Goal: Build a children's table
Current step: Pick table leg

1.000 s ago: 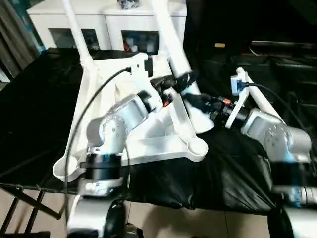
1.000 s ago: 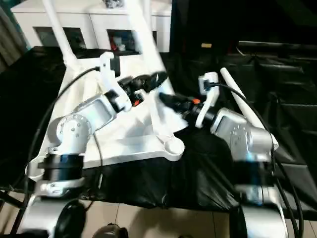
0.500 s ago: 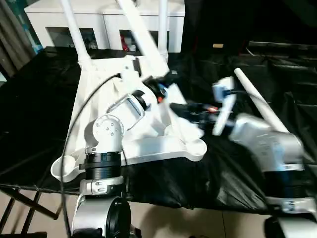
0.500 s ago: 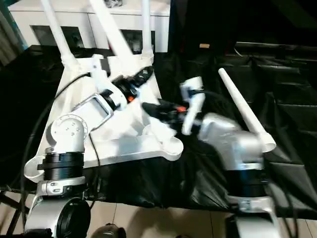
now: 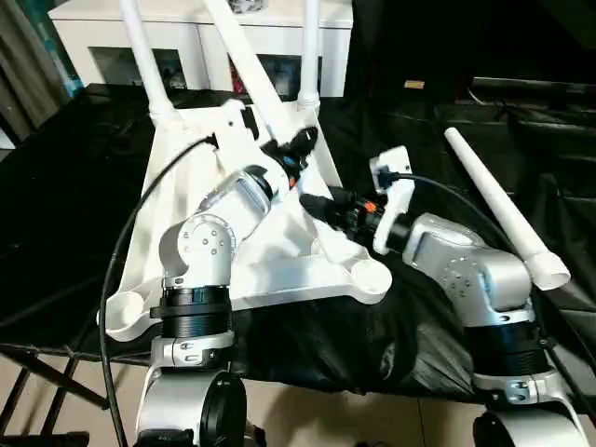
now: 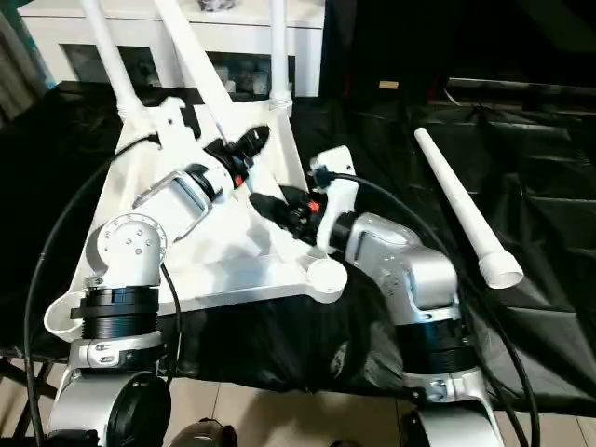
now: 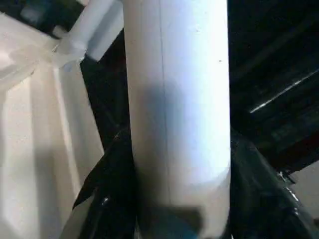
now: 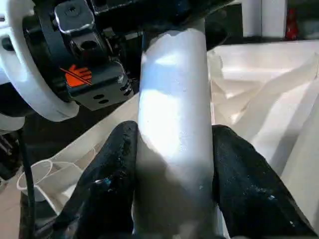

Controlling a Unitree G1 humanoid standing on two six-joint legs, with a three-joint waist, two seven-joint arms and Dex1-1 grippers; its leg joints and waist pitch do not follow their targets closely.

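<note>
Left eye view: both the left gripper (image 5: 296, 147) and right gripper (image 5: 328, 209) clamp one table leg (image 5: 244, 58). Its long axis leans up and away from the upturned table top (image 5: 177, 200).

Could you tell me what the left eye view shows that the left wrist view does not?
The left eye view takes in the upturned tabletop, two upright legs, a loose leg on the black cloth, the cabinet and the right gripper. The left wrist view gives the close grip: black fingers flanking the tilted leg. Both show that leg in the left gripper.
</note>
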